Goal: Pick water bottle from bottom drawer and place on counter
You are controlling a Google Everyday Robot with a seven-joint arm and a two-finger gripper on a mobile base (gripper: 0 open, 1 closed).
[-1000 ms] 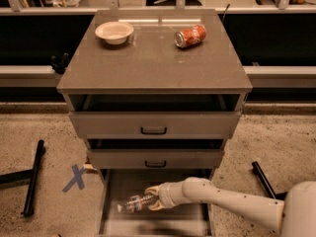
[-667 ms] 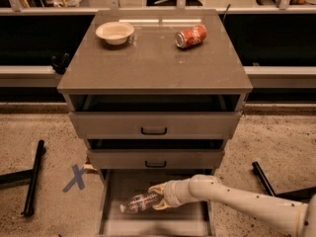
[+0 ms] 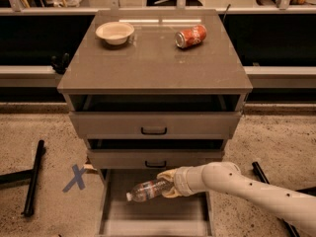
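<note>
The water bottle [image 3: 146, 189], clear with a white cap pointing left, hangs tilted above the grey floor of the open bottom drawer [image 3: 153, 216]. My gripper [image 3: 167, 183] reaches in from the right on a white arm and is shut on the bottle's base end. Above the two upper drawers, the glossy counter [image 3: 153, 58] carries a bowl and a can.
A cream bowl [image 3: 115, 32] sits at the counter's back left and a red soda can [image 3: 190, 36] lies on its side at the back right. The middle drawer [image 3: 155, 158] overhangs the bottom one. A blue X [image 3: 76, 177] and black bars [image 3: 33, 177] mark the floor at left.
The bottle has lifted off the drawer floor and its cap end now tilts down to the left. My arm has risen well up with it.
</note>
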